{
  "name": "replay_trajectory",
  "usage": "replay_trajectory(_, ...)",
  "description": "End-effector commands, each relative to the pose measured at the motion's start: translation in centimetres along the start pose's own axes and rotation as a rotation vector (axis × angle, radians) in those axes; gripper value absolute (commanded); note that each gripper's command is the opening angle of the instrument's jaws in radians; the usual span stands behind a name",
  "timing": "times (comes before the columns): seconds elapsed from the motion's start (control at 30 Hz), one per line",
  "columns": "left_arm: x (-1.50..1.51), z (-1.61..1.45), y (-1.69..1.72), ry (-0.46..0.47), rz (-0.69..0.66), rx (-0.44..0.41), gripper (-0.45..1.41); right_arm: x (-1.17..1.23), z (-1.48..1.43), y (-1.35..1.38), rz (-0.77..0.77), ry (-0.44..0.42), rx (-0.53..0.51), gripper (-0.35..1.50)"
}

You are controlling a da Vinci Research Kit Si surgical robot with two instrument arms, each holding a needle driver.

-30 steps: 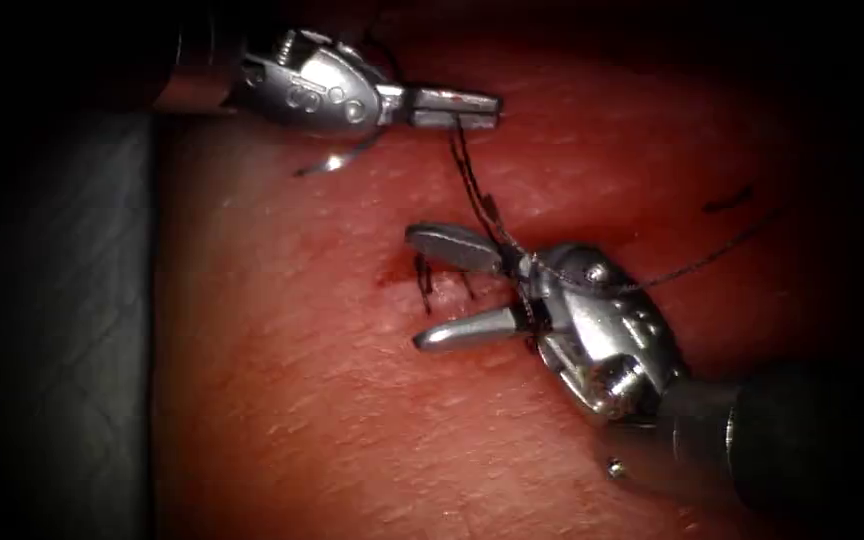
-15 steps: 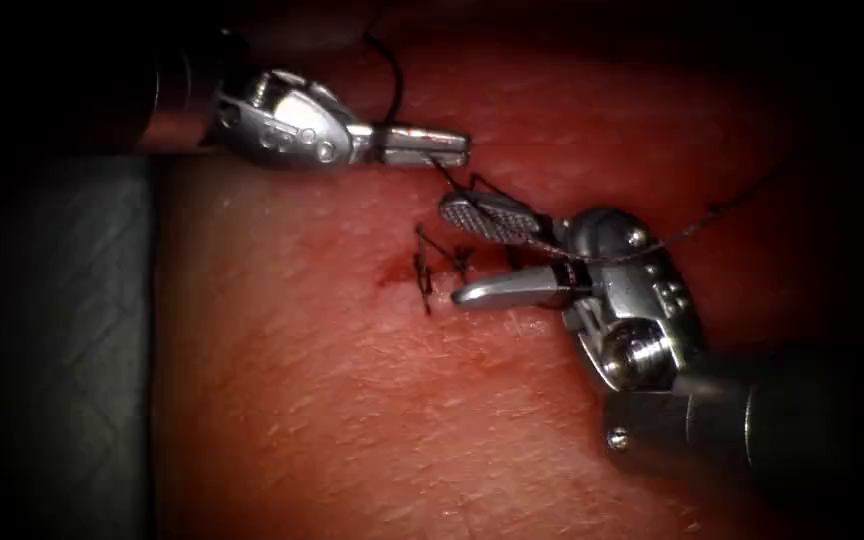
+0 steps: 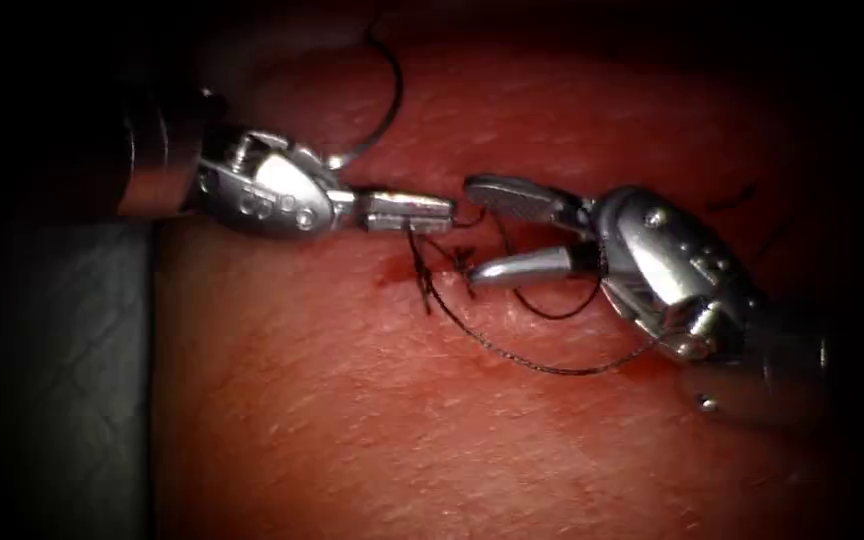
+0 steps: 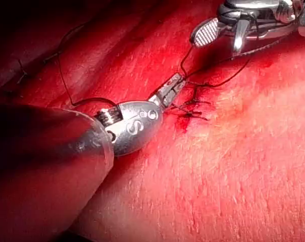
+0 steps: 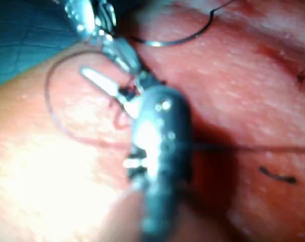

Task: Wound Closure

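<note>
Dark cloth (image 3: 52,380) lies at the far L, beside the tissue (image 3: 352,430).

L hand (image 3: 442,211): clenched on the thread (image 3: 542,371), as it was 1 s ago. It has dropped from up top to just above the stitch (image 3: 422,268), with its tip now close to the R hand. The thread leaves its tip & runs down past the stitch.

Needle (image 3: 397,95): loose, in neither hand. It lies curved on the tissue behind the L hand, L of the stitch, & I can't see any part of it in the tissue.

Thread: 1 s ago it was stretched straight between the 2 hands. Now it is slack, a long loop lying on the tissue below the R hand & reaching its wrist, plus a smaller bight under its lower jaw.

R hand (image 3: 472,232): released, jaws wide apart, grasping nothing. It has come up & R, and its tips sit just R of the stitch's short tails.

Judgement: the tension is off and the hands have closed in over the stitch, which looks like knot work. Can't tell if the thread is wrapped round the R hand.

Count: 2 hands, 1 needle, 1 long thread, 1 stitch seen, 1 cut thread end (image 5: 276,176) far R on the tissue, 1 cloth.
</note>
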State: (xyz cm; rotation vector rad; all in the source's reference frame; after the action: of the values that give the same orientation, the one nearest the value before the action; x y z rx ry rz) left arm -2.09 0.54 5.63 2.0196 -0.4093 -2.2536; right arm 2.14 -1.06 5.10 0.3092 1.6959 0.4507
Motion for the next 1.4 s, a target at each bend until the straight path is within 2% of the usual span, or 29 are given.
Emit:
replay_trajectory(0.03,-0.06,0.09,0.09,0.004,0.003,-0.004,-0.45,-0.08,0.0,0.0,-0.016,-0.013,-0.034,0.42)
replay_trajectory(0.2,0.03,0.24,0.47,0.015,-0.01,-0.009,-0.45,-0.02,0.01,-0.02,-0.032,-0.032,-0.118,0.39)
replay_trajectory(0.3,0.05,0.25,0.51,0.014,-0.014,-0.008,-0.45,-0.05,0.02,-0.03,0.019,-0.06,-0.137,0.34)
replay_trajectory(0.33,0.06,0.25,0.52,0.014,-0.014,-0.008,-0.45,-0.06,0.03,-0.04,0.038,-0.085,-0.148,0.31)
replay_trajectory(0.43,0.2,0.27,0.58,0.017,-0.014,-0.009,-0.45,-0.18,0.07,-0.09,0.169,-0.293,-0.281,0.27)
replay_trajectory(0.5,0.26,0.28,0.62,0.02,-0.014,-0.011,-0.45,-0.21,0.07,-0.07,0.207,-0.324,-0.317,0.27)
replay_trajectory(0.7,0.51,0.3,0.73,0.028,-0.014,-0.016,-0.45,-0.25,0.02,-0.02,0.238,-0.351,-0.385,0.29)
replay_trajectory(0.83,0.79,0.35,0.82,0.04,-0.016,-0.021,-0.45,-0.24,-0.02,-0.02,0.237,-0.36,-0.422,0.29)
replay_trajectory(0.87,0.94,0.4,0.86,0.044,-0.017,-0.022,-0.45,-0.25,-0.03,-0.01,0.236,-0.38,-0.452,0.29)
replay_trajectory(0.93,0.97,0.41,0.88,0.047,-0.017,-0.023,-0.45,-0.25,-0.03,-0.01,0.236,-0.388,-0.46,0.29)
replay_trajectory(0.97,1.03,0.45,0.89,0.051,-0.017,-0.025,-0.45,-0.27,-0.02,0.0,0.236,-0.418,-0.474,0.29)
replay_trajectory(1.1,1.04,0.5,0.9,0.057,-0.016,-0.027,-0.45,-0.34,0.01,0.01,0.233,-0.459,-0.513,0.31)
replay_trajectory(1.13,1.0,0.51,0.87,0.06,-0.016,-0.028,-0.45,-0.41,0.02,0.03,0.232,-0.498,-0.532,0.36)
replay_trajectory(1.23,0.96,0.49,0.86,0.064,-0.016,-0.03,-0.45,-0.49,0.03,0.05,0.228,-0.516,-0.554,0.36)
replay_trajectory(1.37,0.94,0.47,0.86,0.066,-0.016,-0.032,-0.45,-0.56,0.07,0.05,0.23,-0.536,-0.542,0.36)
replay_trajectory(1.4,0.94,0.47,0.85,0.067,-0.016,-0.032,-0.45,-0.63,0.13,0.04,0.231,-0.567,-0.531,0.36)
